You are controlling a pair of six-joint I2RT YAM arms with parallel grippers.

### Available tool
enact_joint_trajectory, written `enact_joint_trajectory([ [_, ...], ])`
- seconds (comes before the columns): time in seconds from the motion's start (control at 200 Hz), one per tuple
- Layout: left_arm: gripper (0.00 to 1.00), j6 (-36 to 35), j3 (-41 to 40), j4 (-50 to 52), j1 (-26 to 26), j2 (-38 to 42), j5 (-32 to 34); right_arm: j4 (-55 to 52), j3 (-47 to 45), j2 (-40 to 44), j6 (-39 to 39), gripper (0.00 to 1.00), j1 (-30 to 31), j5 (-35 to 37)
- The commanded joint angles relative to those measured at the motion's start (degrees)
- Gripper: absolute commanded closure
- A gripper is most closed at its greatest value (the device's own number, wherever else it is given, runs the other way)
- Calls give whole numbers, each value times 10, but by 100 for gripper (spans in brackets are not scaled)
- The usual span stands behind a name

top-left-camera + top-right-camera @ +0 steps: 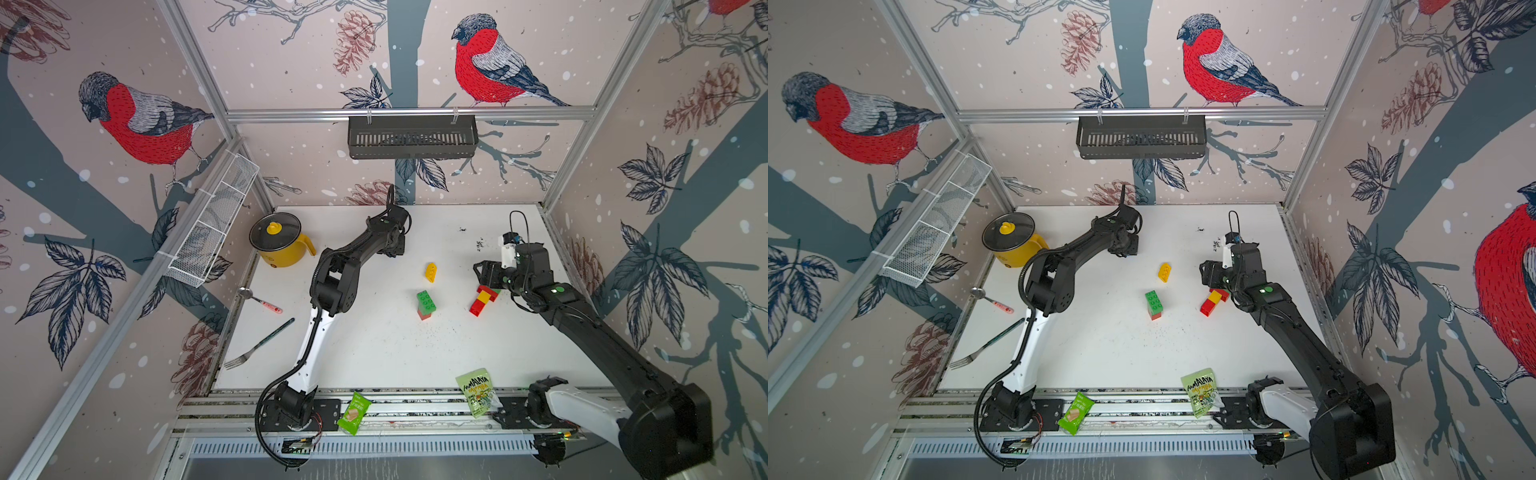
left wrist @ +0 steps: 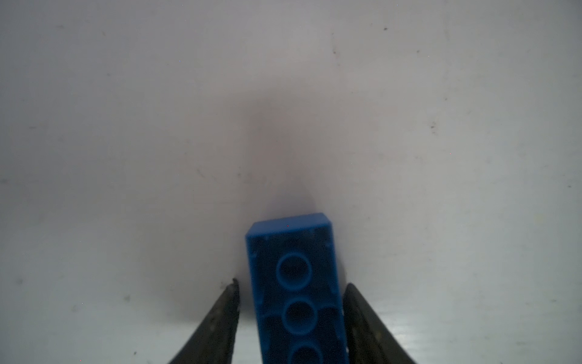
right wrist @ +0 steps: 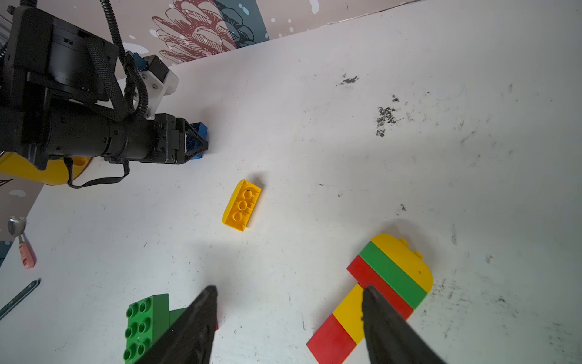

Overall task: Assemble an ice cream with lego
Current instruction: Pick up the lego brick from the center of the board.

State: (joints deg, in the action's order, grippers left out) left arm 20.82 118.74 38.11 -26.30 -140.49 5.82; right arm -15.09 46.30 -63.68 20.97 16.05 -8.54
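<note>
Your left gripper (image 2: 291, 283) is low over the table (image 1: 374, 353), near its far edge, with a finger on either side of the blue brick (image 2: 289, 239). The brick's long axis runs straight out between the fingers, so they bear on its two long sides, and its hollow underside faces the wrist camera. A sliver of table shows between one finger and the brick. The other finger looks to be touching it, so you cannot tell yet whether the grip is made. In both top views the gripper body hides the brick. Your right gripper (image 3: 289, 288) is spread wide and empty above the part-built ice cream (image 3: 390, 277). That assembly lies flat near the right edge, a red and yellow stick widening to red, green and a half-round yellow cap. The right arm is much the nearer to it, while the blue brick sits well apart, towards the far edge. A loose yellow half-round brick (image 1: 431, 272) and a green-on-red stack (image 1: 426, 303) lie between the two. With its studs turned away from view, the brick probably needs turning before it will seat.
</note>
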Motion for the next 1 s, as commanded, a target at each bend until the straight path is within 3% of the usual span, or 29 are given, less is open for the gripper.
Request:
enact_joint_trajectory([
  [0.0, 55, 10, -23, 0, 18, 12, -46, 20, 6, -4, 2, 28, 1, -12],
  [0.18, 70, -15, -68, -42, 25, 50, -96, 29, 5, -10, 1, 28, 1, -20],
  [0.3, 73, -20, -114, -52, 27, 88, -155, 39, 5, -22, -8, 28, 2, -39],
  [0.395, 74, -12, -198, -91, 37, 151, -233, 48, 14, -34, -17, 27, 1, -74],
  [0.53, 74, 2, -320, -190, 60, 269, -373, 91, 37, -51, -14, 27, -2, -161],
  [0.73, 71, 12, -404, -352, 57, 402, -614, 187, 63, -50, -11, 26, -11, -322],
  [0.886, 68, 17, -432, -422, 38, 476, -696, 268, 87, -56, 37, 24, -10, -413],
  [0.996, 67, 24, -435, -457, 23, 505, -728, 326, 88, -57, 68, 24, 3, -439],
])
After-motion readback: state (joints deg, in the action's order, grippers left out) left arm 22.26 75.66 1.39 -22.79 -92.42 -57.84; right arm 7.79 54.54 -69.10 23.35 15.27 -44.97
